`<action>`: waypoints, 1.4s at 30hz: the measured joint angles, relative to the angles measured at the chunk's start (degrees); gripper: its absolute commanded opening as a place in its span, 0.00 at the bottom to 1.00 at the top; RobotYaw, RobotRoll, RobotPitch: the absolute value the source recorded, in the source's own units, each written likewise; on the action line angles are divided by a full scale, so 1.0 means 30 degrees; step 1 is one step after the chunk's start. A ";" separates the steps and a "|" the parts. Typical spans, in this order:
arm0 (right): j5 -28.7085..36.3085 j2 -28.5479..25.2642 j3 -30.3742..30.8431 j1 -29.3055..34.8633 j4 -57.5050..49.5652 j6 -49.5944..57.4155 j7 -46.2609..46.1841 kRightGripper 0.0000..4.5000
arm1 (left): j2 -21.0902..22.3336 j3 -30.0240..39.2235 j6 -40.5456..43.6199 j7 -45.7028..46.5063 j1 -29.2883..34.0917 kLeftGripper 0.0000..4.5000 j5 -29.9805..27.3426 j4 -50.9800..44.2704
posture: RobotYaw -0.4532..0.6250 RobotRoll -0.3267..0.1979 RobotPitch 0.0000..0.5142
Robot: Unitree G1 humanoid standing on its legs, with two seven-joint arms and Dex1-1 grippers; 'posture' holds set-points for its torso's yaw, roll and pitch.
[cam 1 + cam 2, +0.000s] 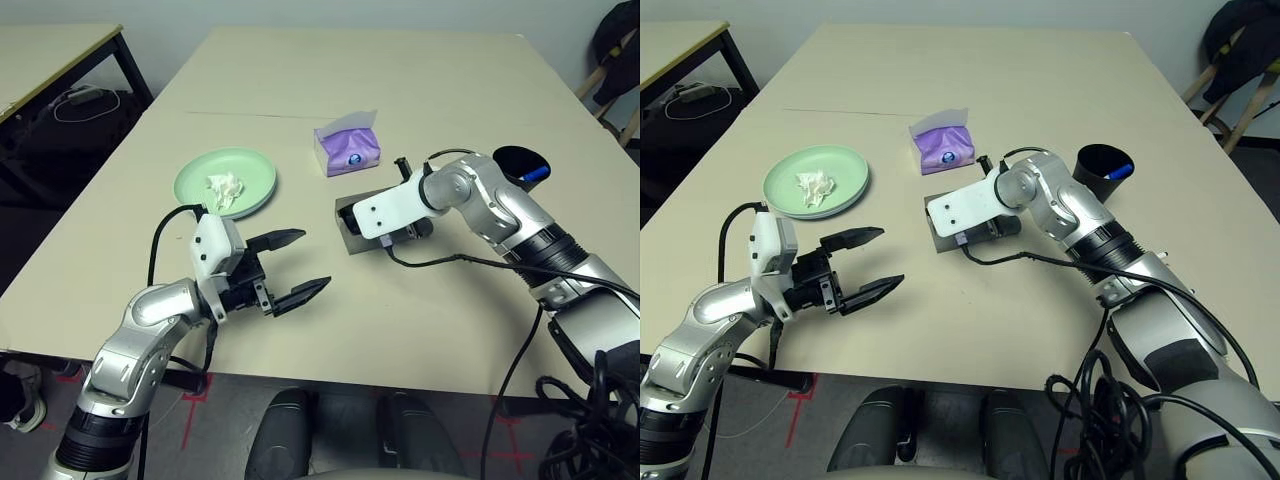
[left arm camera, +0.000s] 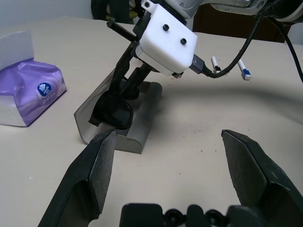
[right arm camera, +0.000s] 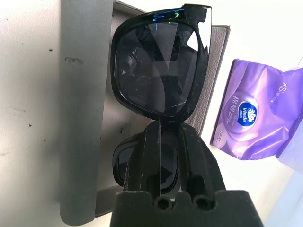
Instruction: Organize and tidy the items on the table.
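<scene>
The right gripper (image 3: pixel 161 156) has its two black fingers pinched narrow on the bridge of the black plastic sunglasses (image 3: pixel 158 66), which hang just past the fingertips, over the open grey oblong glasses case (image 2: pixel 120 127) lying on the pale beige desk (image 1: pixel 420 300).

The likely trouble is the seating. The frame is held at a slant across the tray, one lens low inside it and the other raised toward the upright lid. If the fingers let go like this, the sunglasses may catch on the case wall or tip out onto the desk. The case is light and loose, so pressing down could push it toward the purple tissue pack (image 1: pixel 348 148) just beyond it.

The right forearm reaches forward and inward with the wrist bent, its fingers aimed downward into the case. The left gripper (image 1: pixel 290 265) hovers level above the desk, short of the case, fingers spread wide and holding nothing.

Beyond the left fingers, the mint green round plate (image 1: pixel 225 182) carries the crumpled white tissue (image 1: pixel 224 188). The black cup (image 1: pixel 1103 170) stands behind the right forearm, well apart from both sets of fingers.
</scene>
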 measured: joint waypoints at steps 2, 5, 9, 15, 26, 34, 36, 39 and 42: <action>-0.0001 -0.0025 0.0000 0.0128 -0.0090 0.0016 0.0007 0.08 | 0.0000 -0.0004 0.0029 0.0035 0.0000 1.00 0.0000 -0.0099 | 0.57 0.62 0.20; 0.0005 -0.0095 0.0000 0.0503 -0.0380 0.0099 0.0059 0.08 | 0.0001 -0.0016 0.0084 0.0110 0.0000 1.00 -0.0003 -0.0339 | 0.57 0.62 0.21; 0.0015 -0.0109 0.0000 0.0828 -0.0806 0.0285 0.0166 0.08 | 0.0003 -0.0030 0.0150 0.0131 -0.0009 1.00 -0.0003 -0.0426 | 0.57 0.62 0.21; 0.0050 -0.0337 -0.0001 0.1312 -0.1590 0.0872 0.0548 0.08 | 0.0007 -0.0065 0.0268 0.0147 0.0004 1.00 -0.0005 -0.0455 | 0.57 0.62 0.22; 0.0059 -0.0655 -0.0001 0.1508 -0.2360 0.2016 0.1275 0.40 | 0.0016 -0.0130 0.0339 0.0129 -0.0103 1.00 -0.0008 -0.0454 | 0.56 0.62 0.21; 0.0089 -0.0717 -0.0341 0.1268 -0.2611 0.2497 0.1062 1.00 | 0.0062 -0.0146 0.0338 -0.0003 -0.0253 1.00 -0.0009 -0.0435 | 0.56 0.62 0.21; 0.0234 -0.0716 -0.0453 0.1220 -0.2657 0.2622 0.1144 1.00 | 0.0075 -0.0146 0.0338 -0.0040 -0.0263 1.00 -0.0008 -0.0432 | 0.55 0.62 0.20; 0.0586 -0.0704 -0.0579 0.1220 -0.2795 0.3019 0.1450 1.00 | 0.0079 -0.0145 0.0338 -0.0050 -0.0290 1.00 -0.0007 -0.0412 | 0.55 0.62 0.20; 0.1228 -0.0697 -0.1017 0.1213 -0.3276 0.4073 0.1947 1.00 | 0.0084 -0.0144 0.0337 -0.0075 -0.0381 1.00 -0.0006 -0.0387 | 0.55 0.62 0.19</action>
